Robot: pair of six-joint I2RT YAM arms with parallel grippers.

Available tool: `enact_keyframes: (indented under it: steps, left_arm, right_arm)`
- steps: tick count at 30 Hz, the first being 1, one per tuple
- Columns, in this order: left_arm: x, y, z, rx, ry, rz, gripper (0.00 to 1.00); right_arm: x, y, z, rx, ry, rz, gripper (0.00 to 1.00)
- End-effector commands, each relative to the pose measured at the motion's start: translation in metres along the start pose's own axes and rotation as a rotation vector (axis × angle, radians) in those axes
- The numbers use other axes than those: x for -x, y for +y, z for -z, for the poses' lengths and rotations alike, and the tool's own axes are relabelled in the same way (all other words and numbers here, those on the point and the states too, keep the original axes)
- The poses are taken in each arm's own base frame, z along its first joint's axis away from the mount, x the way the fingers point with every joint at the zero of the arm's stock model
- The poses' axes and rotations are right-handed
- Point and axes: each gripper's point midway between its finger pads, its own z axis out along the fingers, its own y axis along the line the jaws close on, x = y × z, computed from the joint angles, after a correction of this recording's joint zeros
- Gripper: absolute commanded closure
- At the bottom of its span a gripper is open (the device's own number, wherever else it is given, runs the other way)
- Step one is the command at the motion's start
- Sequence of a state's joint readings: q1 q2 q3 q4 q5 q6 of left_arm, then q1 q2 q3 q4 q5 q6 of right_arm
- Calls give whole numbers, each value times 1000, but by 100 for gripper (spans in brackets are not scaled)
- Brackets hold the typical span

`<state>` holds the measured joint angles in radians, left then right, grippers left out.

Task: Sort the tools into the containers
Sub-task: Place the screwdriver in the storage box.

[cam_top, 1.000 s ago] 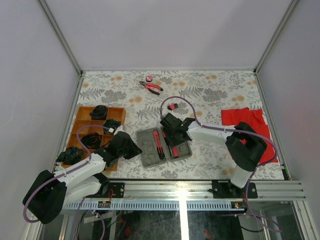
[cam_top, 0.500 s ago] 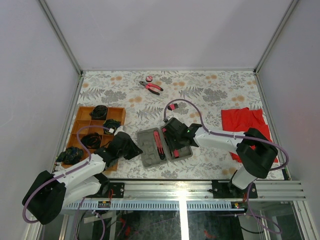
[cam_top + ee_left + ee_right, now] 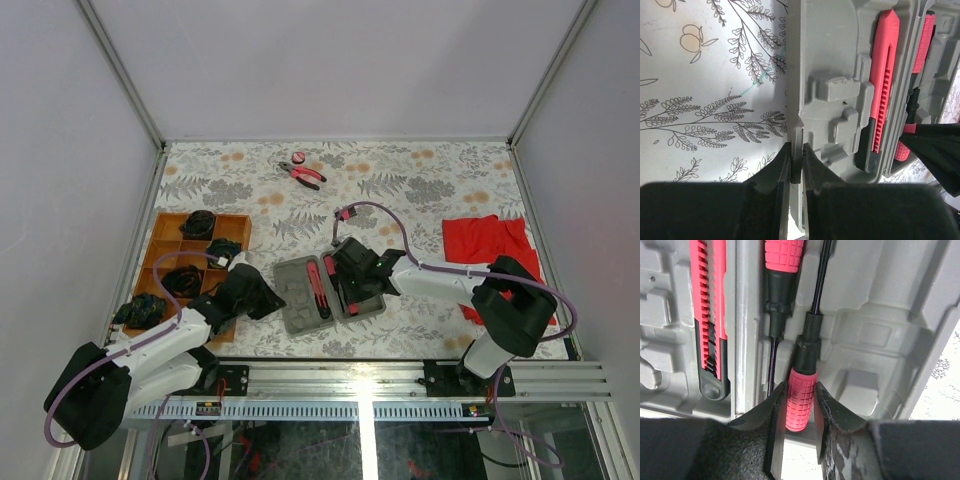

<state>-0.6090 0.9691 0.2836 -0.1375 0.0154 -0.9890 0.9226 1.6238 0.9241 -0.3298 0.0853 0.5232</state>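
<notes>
Where left gripper (image 3: 796,165) meets left edge of grey case (image 3: 830,60), we see jaws closed on thin plastic rim. Right gripper (image 3: 800,392): jaws clamped on pink handle of screwdriver (image 3: 806,352) lying in case recess, beside second screwdriver (image 3: 782,270) and utility knife (image 3: 710,315). We note pliers (image 3: 303,175), pink disc (image 3: 298,157) at far side of table, well apart from case; wooden tray (image 3: 165,222) left of case.

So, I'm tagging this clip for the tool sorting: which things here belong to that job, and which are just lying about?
Belong to the job: grey case, wooden tray, screwdriver, pink knife, pliers, pink disc, short bit.

Just lying about: red cloth.
</notes>
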Motion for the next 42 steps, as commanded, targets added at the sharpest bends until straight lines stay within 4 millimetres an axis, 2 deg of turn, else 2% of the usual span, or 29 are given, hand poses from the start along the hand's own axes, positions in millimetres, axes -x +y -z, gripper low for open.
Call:
enact_keyframes:
  steps: [1, 7, 13, 15, 16, 19, 25, 27, 29, 32, 35, 42]
  left_arm:
    - [6, -18, 3, -64, -20, 11, 100]
    - [6, -19, 3, -64, -20, 8, 100]
    - [5, -20, 1, -70, -13, 5, 100]
    - [5, -21, 1, -75, -11, 3, 100]
    - [6, -22, 1, -75, -12, 2, 99]
    - [6, -23, 2, -79, -14, 1, 97]
    - [11, -28, 4, -89, -32, -18, 87]
    - [14, -29, 4, -86, -36, -33, 84]
    - [15, -32, 3, -88, -32, -54, 83]
    - [15, -37, 0, -91, -18, -89, 82]
    - [13, -39, -6, -86, 6, -121, 84]
    - [9, -43, -22, -77, 70, -187, 89]
  right_arm:
    - [1, -15, 5, -24, -14, -56, 82]
    - [2, -17, 4, -3, -7, -69, 81]
    - [4, 12, 1, 158, 7, -36, 77]
    - [5, 14, 2, 169, 4, -33, 74]
    - [8, 13, 3, 163, -7, -33, 70]
    - [19, 5, 12, 117, -68, -34, 58]
    - [53, -18, 47, 4, -257, -39, 49]
    - [65, -35, 61, -75, -321, -59, 45]
    - [74, -51, 75, -147, -374, -81, 37]
    - [80, -69, 91, -212, -433, -114, 30]
    - [83, -79, 104, -222, -484, -144, 26]
    - [75, -88, 107, -219, -504, -186, 22]
